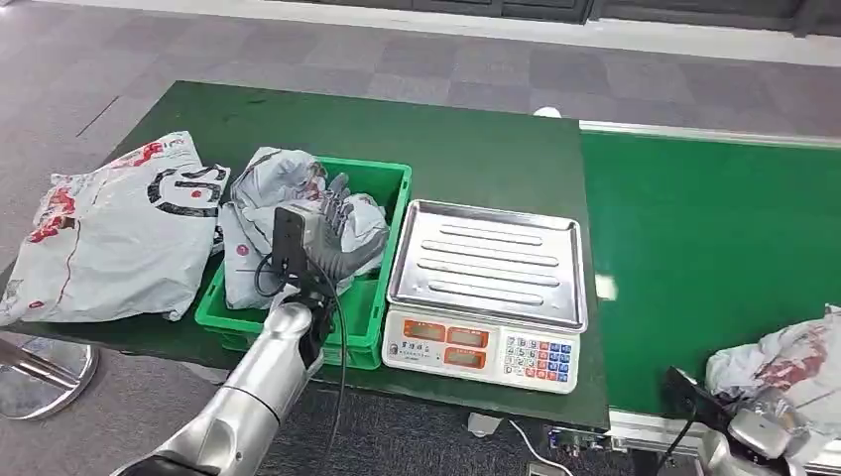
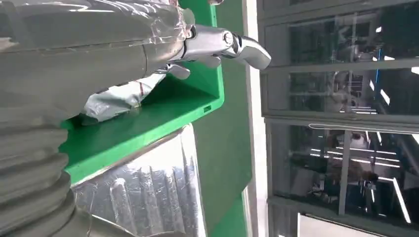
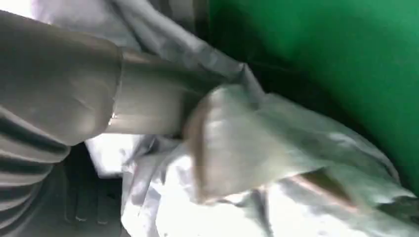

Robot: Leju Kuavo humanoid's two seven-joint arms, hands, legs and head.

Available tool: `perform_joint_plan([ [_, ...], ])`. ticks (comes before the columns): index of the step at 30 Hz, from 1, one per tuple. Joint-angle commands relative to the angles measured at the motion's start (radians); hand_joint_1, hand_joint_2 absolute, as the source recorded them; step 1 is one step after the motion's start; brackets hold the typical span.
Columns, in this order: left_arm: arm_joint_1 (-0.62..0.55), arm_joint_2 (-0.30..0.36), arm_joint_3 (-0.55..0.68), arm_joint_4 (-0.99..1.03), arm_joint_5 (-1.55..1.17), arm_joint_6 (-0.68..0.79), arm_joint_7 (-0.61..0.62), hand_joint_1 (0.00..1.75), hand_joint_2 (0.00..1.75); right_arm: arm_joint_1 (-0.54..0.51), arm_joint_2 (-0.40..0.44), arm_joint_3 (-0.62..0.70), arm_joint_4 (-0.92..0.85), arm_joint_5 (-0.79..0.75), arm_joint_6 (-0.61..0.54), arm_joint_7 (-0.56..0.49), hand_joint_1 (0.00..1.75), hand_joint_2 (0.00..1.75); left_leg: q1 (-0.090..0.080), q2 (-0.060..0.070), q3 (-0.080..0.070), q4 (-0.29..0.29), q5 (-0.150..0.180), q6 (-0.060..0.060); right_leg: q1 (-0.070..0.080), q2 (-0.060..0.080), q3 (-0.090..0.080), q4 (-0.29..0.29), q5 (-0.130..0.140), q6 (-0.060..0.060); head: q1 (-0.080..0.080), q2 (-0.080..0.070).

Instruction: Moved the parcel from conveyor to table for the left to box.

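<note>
1. Now the right hand grips the parcel on the conveyor.
2. The left hand hovers with spread fingers, holding nothing, above the bin.
3. Next, I think, lift the parcel over to the table.

Perhaps four parcels, one crate, one scale.

Green crate, grey-and-red parcel

Scale w/ steel tray beside crate; 1 big grey bag (red/black print) at table's left end.
</note>
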State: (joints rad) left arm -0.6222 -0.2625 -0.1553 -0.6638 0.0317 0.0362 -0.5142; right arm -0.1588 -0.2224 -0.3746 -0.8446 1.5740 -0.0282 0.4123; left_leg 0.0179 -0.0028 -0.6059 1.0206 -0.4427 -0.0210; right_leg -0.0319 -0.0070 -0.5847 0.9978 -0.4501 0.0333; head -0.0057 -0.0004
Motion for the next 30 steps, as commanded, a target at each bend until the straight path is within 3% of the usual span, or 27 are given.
perform_joint_plan([
  [1, 0.027, 0.02, 0.061, -0.05, -0.012, -0.009, 0.019, 0.0, 1.75, -0.037, 0.06, -0.057, -0.047, -0.035, -0.185, -0.063, 1.75, 1.75, 0.0, 0.004, 0.002, -0.002, 0.0, 0.001, 0.001, 0.004, 0.0, -0.001, 0.001, -0.003, 0.0, 0.0],
  [5, 0.054, 0.028, 0.057, -0.093, -0.032, 0.004, 0.001, 0.0, 1.75, 0.03, 0.126, -0.044, -0.446, -0.107, -0.404, -0.171, 1.75, 1.75, -0.002, 0.007, 0.0, -0.002, -0.001, 0.001, -0.001, 0.007, -0.003, 0.001, 0.001, -0.004, 0.0, 0.0],
  [6, 0.054, 0.028, 0.057, -0.095, -0.032, 0.004, 0.0, 0.0, 1.75, 0.038, 0.13, -0.043, -0.472, -0.107, -0.387, -0.169, 1.75, 1.75, -0.002, 0.007, -0.001, -0.001, -0.001, 0.0, -0.002, 0.007, -0.005, 0.003, 0.0, -0.003, 0.0, 0.0],
  [9, 0.052, 0.019, 0.047, -0.108, -0.057, 0.027, -0.012, 0.0, 1.75, 0.079, 0.13, 0.009, -0.615, -0.221, -0.588, -0.298, 1.75, 1.75, -0.001, 0.003, -0.002, -0.001, 0.0, 0.0, -0.003, 0.004, -0.005, 0.003, 0.0, -0.003, 0.0, 0.0],
  [13, 0.039, 0.011, 0.041, -0.092, -0.066, 0.034, -0.009, 0.0, 1.75, 0.103, 0.13, 0.093, -0.707, -0.306, -0.669, -0.39, 1.75, 1.75, -0.002, 0.002, -0.001, -0.002, -0.001, 0.001, -0.002, 0.002, -0.004, 0.003, -0.001, -0.005, 0.0, 0.0],
  [16, 0.017, 0.011, 0.032, -0.061, -0.071, 0.031, -0.015, 0.0, 1.75, 0.093, 0.131, 0.189, -0.753, -0.376, -0.67, -0.467, 1.75, 1.75, -0.002, 0.003, -0.001, -0.001, -0.001, 0.0, -0.002, 0.003, -0.004, 0.003, 0.0, -0.003, 0.0, 0.0],
  [23, -0.005, 0.014, 0.02, -0.035, -0.07, 0.03, -0.025, 0.0, 1.75, 0.065, 0.093, 0.328, -0.686, -0.421, -0.629, -0.477, 1.75, 1.75, -0.001, 0.003, -0.001, -0.002, 0.0, 0.001, -0.001, 0.003, -0.004, 0.002, 0.0, -0.004, 0.0, 0.0],
  [26, -0.015, 0.021, 0.006, -0.017, -0.064, 0.023, -0.035, 0.0, 1.75, 0.038, 0.102, 0.493, -0.608, -0.446, -0.522, -0.498, 1.75, 1.75, -0.001, 0.005, -0.001, -0.002, 0.0, 0.001, -0.001, 0.004, -0.004, 0.001, 0.001, -0.004, 0.0, 0.0],
  [30, -0.048, 0.021, -0.01, 0.018, -0.063, 0.008, -0.044, 0.0, 1.75, -0.088, 0.16, 0.68, -0.415, -0.49, -0.354, -0.498, 1.75, 1.75, 0.0, 0.012, 0.001, -0.002, -0.001, 0.0, 0.0, 0.012, -0.004, 0.002, 0.002, -0.005, 0.0, 0.0],
])
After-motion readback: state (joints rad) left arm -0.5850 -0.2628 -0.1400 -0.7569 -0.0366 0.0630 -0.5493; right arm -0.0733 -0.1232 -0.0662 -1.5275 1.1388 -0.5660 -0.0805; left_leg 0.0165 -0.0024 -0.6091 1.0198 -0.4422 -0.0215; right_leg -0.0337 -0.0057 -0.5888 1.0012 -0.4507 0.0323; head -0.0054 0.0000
